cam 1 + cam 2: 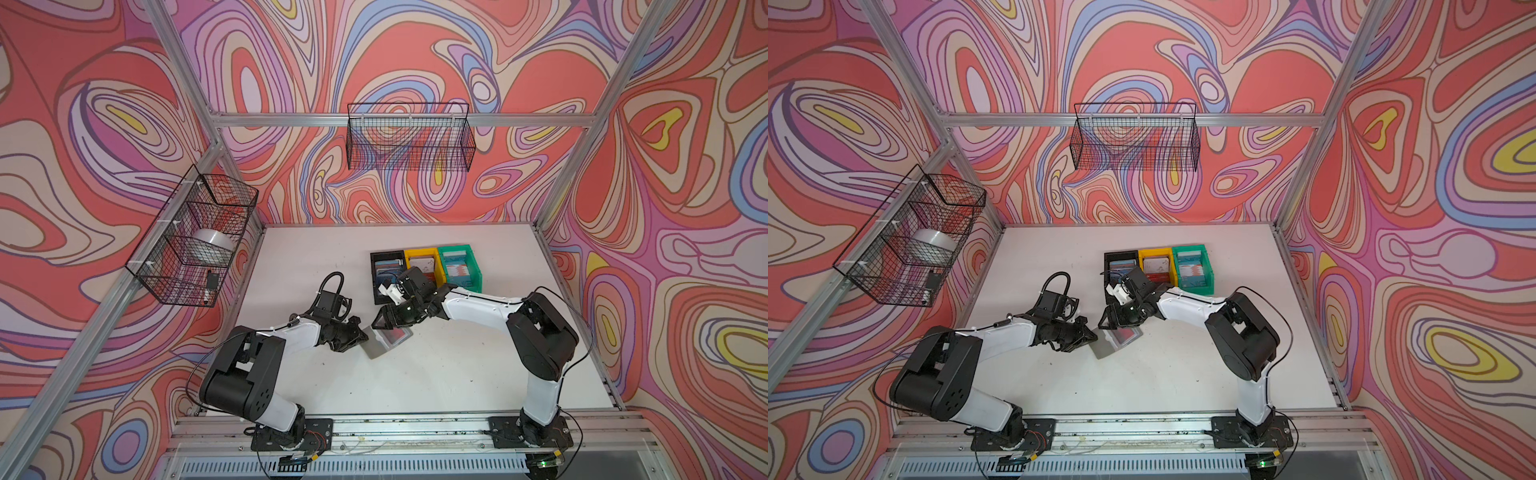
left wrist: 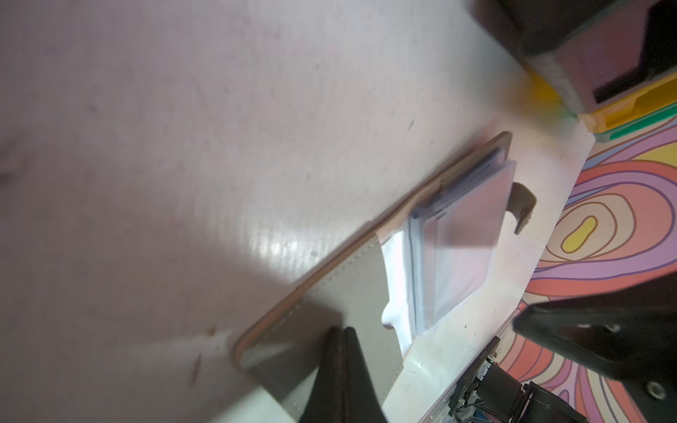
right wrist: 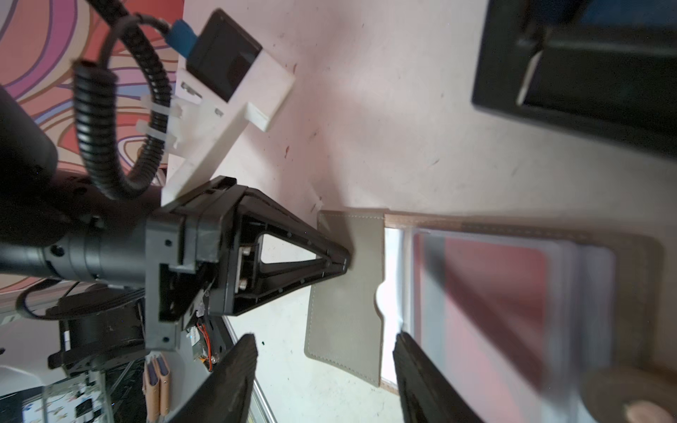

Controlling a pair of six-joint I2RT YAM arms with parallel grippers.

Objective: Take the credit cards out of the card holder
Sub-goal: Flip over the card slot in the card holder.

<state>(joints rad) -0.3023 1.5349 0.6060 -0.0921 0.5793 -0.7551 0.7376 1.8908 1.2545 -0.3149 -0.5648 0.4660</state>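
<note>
The card holder (image 1: pixel 376 348) lies opened flat near the middle of the table (image 1: pixel 457 365), its grey flap towards the left arm and its clear sleeves (image 3: pixel 513 311) spread towards the bins. A red card (image 3: pixel 487 289) shows through the top sleeve, inside the holder. The left arm rises from its base on the near rail, folds at a high elbow and sends its forearm forward and inward, with the wrist pitched down. The left gripper (image 2: pixel 342 331) has its two fingers pressed together with no gap, and their tips bear on the grey flap, pinning it to the table. The right arm stands nearly upright from its base, bends at the elbow and reaches across towards the centre, its wrist turned down over the holder. The right gripper (image 3: pixel 324 338) has its jaws well apart and holds nothing. It hangs above the flap's edge beside the sleeves, one finger on either side of the flap in the right wrist view. Behind the holder stand a black bin (image 1: pixel 376 286), a yellow bin (image 1: pixel 420 252) and a green bin (image 1: pixel 473 272), side by side and touching, with flat cards inside.
</note>
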